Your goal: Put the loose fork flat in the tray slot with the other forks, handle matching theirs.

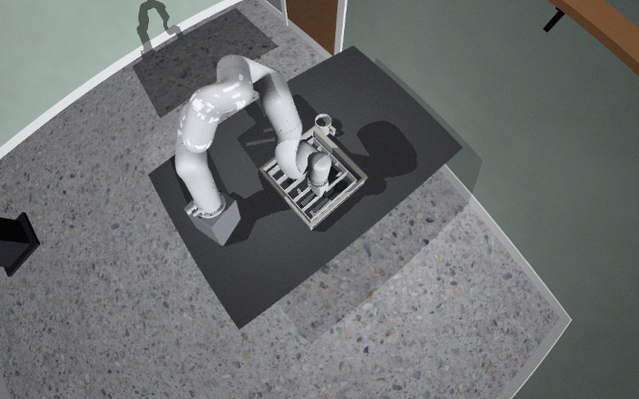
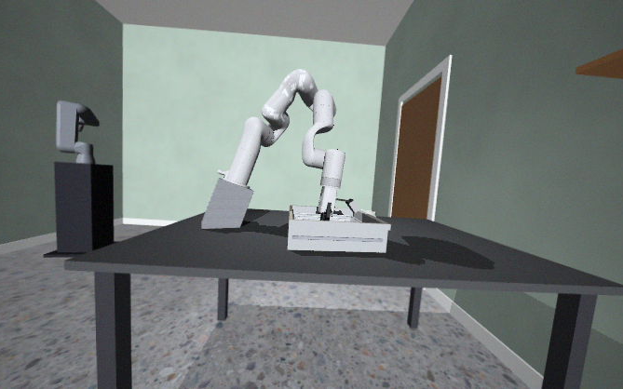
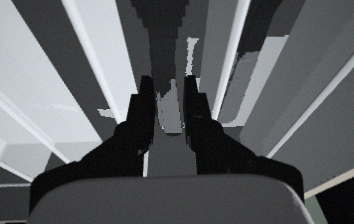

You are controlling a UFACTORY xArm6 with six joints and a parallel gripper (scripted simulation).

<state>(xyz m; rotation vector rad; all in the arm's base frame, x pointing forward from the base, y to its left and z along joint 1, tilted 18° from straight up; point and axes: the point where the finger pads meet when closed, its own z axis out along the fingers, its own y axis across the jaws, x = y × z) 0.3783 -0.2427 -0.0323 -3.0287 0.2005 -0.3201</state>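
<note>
The white cutlery tray stands in the middle of the dark table, divided into long slots. My gripper reaches straight down into one slot; in the top view the wrist hides it. In the wrist view the grey fork lies lengthwise between the black fingers, with thin gaps on both sides. The fingers stand a little apart and do not clamp it. In the exterior view a thin dark end sticks up to the right of the gripper, above the tray rim. The other forks are hidden.
A mug stands on the table just behind the tray's far corner. Two dark pieces of cutlery lie on the table left of the tray, under the arm. The arm's base stands at the table's left end.
</note>
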